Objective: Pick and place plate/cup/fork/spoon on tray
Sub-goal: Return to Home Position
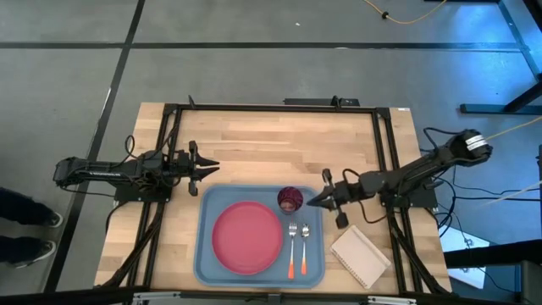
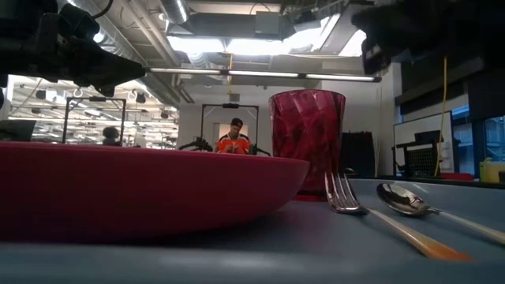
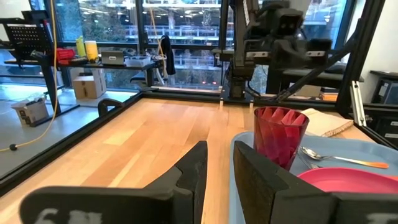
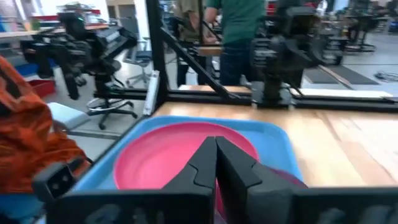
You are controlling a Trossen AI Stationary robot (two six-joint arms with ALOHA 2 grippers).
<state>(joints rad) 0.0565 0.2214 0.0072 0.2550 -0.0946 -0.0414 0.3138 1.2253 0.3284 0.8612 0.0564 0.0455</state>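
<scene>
The light blue tray (image 1: pixel 208 213) lies near the table's front edge. On it are the pinkish-red plate (image 1: pixel 246 237), the maroon cup (image 1: pixel 290 200) standing upright at the tray's far right corner, and the fork (image 1: pixel 292 247) and spoon (image 1: pixel 304 247) side by side right of the plate, orange tips toward the near edge. My right gripper (image 1: pixel 308 202) points level at the cup from the table's right, fingers together (image 4: pixel 216 143), holding nothing. The cup shows partly behind one of its fingers (image 4: pixel 287 179). My left gripper (image 1: pixel 212 170) waits open (image 3: pixel 221 152) beyond the tray's far left corner.
A small white notepad (image 1: pixel 360 257) lies on the wood right of the tray. Black frame rails (image 1: pixel 385 152) run along the table's sides and far edge. Bare wood (image 1: pixel 271 148) stretches beyond the tray. A person (image 2: pixel 236 136) shows in the room behind.
</scene>
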